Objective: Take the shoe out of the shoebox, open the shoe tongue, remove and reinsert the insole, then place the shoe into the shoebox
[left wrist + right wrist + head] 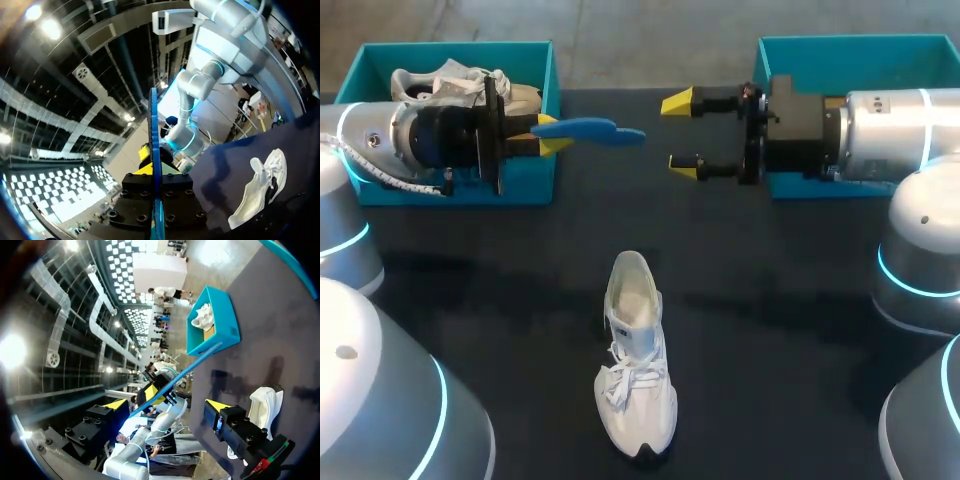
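Far left, a teal shoebox (535, 180) sits at the desk's (770, 300) far edge with a pale spare shoe (445, 85) inside. The left jaws, right by it, are clamped on the blue insole (590, 130), which sticks out flat toward the middle. The white shoe (635, 360) stands alone mid-desk, toe nearest, mouth gaping, bare desk all round. The right jaws are wide open, facing the insole tip, by a second shoebox (840, 45) far right.

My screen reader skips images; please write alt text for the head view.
The left gripper holds a blue insole out toward the open right gripper. Nearer the robot a white shoe lies on the black table; a second shoe sits in the left teal box.
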Available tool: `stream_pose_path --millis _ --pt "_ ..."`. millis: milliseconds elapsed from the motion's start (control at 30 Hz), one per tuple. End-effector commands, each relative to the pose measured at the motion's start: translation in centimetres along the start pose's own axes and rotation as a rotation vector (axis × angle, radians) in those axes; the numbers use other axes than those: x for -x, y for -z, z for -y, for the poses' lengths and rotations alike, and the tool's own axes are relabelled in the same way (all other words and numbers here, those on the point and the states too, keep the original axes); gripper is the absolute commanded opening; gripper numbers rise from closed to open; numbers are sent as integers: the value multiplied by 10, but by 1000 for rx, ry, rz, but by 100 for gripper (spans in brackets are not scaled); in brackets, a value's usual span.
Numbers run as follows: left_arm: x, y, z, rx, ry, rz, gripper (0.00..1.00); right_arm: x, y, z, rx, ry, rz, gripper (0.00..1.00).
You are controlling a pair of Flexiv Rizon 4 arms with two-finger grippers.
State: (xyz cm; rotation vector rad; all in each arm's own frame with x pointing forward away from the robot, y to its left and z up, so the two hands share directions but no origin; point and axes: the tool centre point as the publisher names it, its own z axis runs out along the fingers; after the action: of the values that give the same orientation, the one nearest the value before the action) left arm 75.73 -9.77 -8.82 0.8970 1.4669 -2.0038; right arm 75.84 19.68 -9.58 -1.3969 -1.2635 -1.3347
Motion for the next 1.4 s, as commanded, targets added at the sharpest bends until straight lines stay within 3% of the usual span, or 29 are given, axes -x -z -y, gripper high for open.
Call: stream_pose_path --millis 33,67,133,300,567,1400 --pt "4 0 2 -21 -241 -106 0 1 -2 1 2 0 0 100" --pt "4 0 4 12 -330 -144 0 1 -2 1 2 0 0 100" --pt "3 -1 8 -30 -378 -162 0 1 -2 1 2 0 0 100" --pt "-2 -3 8 0 -591 -241 0 1 -2 1 2 0 0 100" --pt "-3 -3 2 23 -750 -281 0 1 -2 1 2 0 0 100" --pt "-12 -1 -16 88 -804 -311 0 1 -2 1 2 0 0 100"
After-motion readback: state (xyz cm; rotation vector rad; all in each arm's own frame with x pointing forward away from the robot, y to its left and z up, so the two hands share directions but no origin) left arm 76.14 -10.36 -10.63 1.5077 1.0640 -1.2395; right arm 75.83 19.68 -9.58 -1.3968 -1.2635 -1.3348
